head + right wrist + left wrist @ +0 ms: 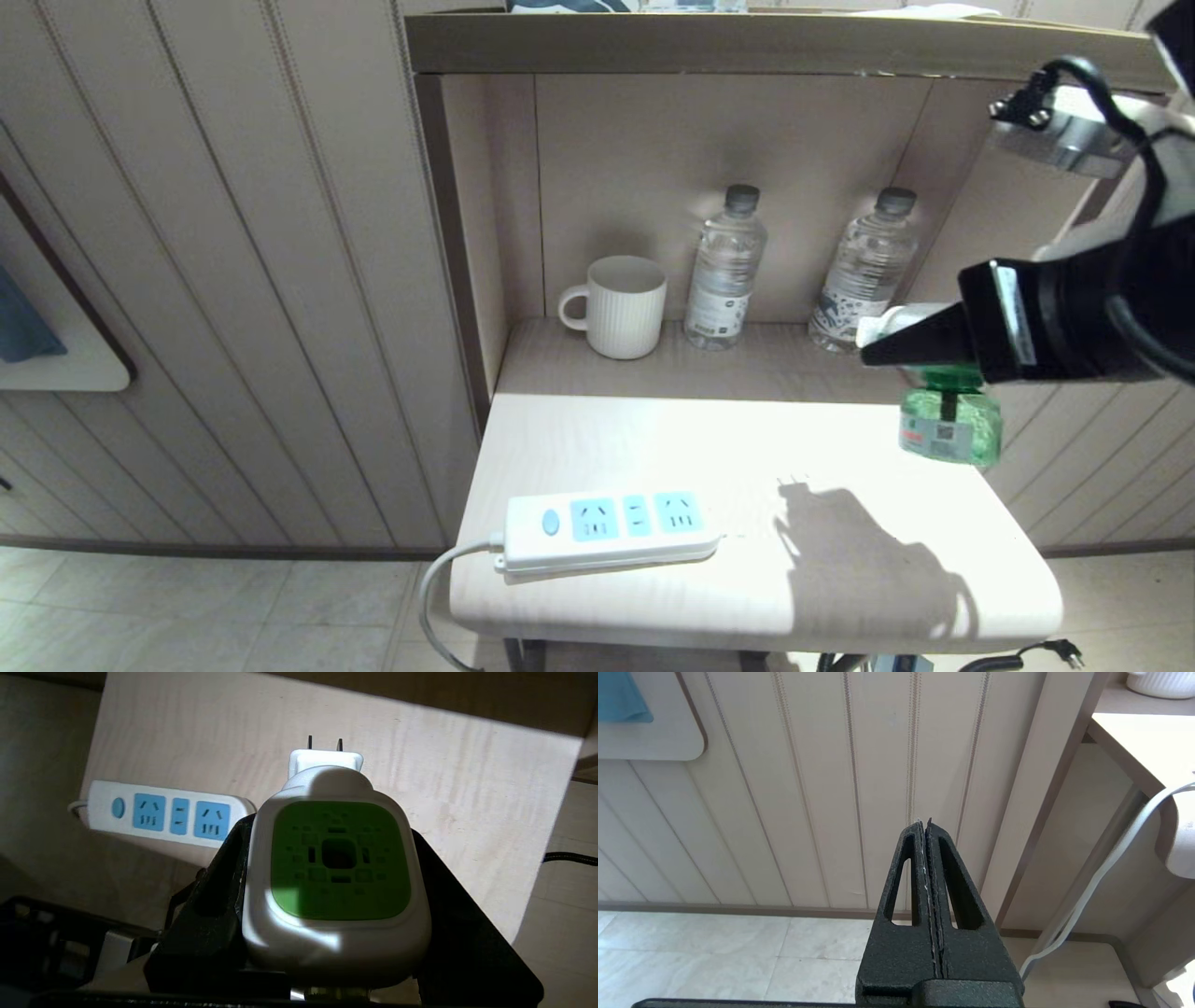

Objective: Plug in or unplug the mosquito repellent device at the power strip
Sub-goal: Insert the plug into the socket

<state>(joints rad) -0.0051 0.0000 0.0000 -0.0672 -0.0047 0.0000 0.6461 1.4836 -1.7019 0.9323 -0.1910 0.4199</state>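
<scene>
- my right pincer [327, 896] is clamped on the mosquito repellent device [334, 868], up in the air over the worktop's [653, 439] right side
- power strip [607, 530] lies near the front-left edge, nothing plugged in
- left pincer [928, 828] pressed together, parked beside the worktop

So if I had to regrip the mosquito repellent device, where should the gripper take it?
Probably as the right gripper holds the mosquito repellent device now: across the white body's flat sides, from behind, leaving the prongs free.

I see a white repellent device [336, 877] with a green top, a white power strip [607, 530] with light-blue sockets, and a ribbed cream mug [621, 306].
</scene>
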